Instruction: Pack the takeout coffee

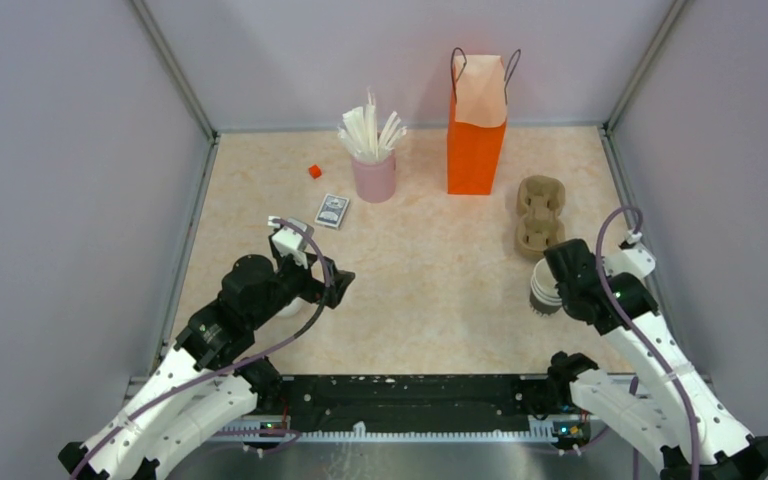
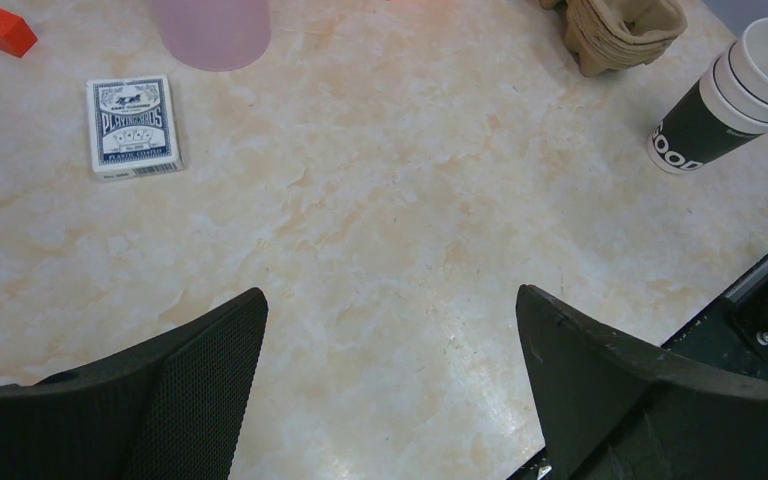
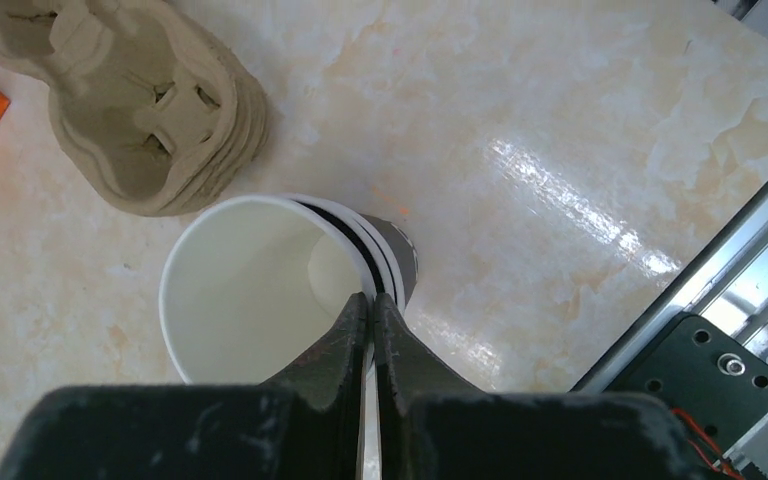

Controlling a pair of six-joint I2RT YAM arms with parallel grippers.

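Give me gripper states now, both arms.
Left gripper: open, holding nothing.
Right gripper: closed, pinching the rim of the top paper cup.

Left jaws wide, right jaws pinched

We see a cream, marbled counter (image 1: 440,290) boxed in on three sides by plain lilac-grey walls (image 1: 60,150), with grey metal posts (image 1: 175,70) at the corners and soft glare on its gloss.

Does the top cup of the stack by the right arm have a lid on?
No: the right wrist view looks straight into the top cup, whose cream inside is open and lidless.
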